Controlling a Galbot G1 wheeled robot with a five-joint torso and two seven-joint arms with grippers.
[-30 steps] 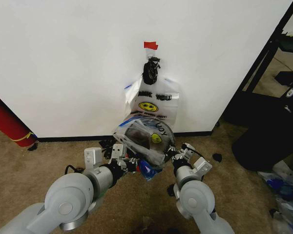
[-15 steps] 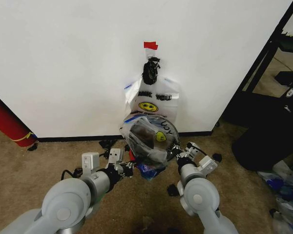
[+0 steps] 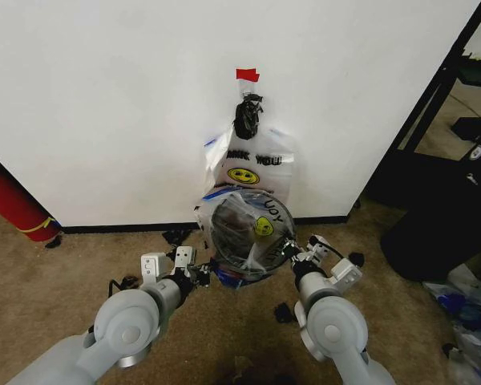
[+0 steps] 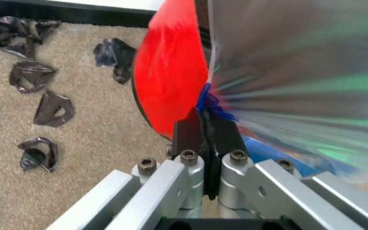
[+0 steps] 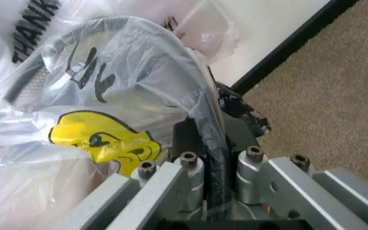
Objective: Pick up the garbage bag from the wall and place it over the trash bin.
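Low, both tools [image 3: 202, 271] [image 3: 292, 251] pinch the garbage bag [image 3: 244, 233].

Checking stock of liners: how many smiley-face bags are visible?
2: one garbage bag stretched over the trash bin between both grippers, another bag hanging on the wall. More may hide behind it.

Tan carpet [image 3: 48, 273] covers the floor. At the far left, a red cylinder [image 3: 8, 200] with a yellow band near its lower end leans against the white surface, its foot on the carpet. Small crumpled black scraps [image 4: 34, 76] lie scattered on the carpet near the baseboard. On the right stands a black metal frame [image 3: 433, 88], and in front of it a large black bag [image 3: 441, 224] slumps on the floor. Near the right edge, a heap of loose translucent plastic with blue marks [image 3: 469, 313] lies on the carpet.
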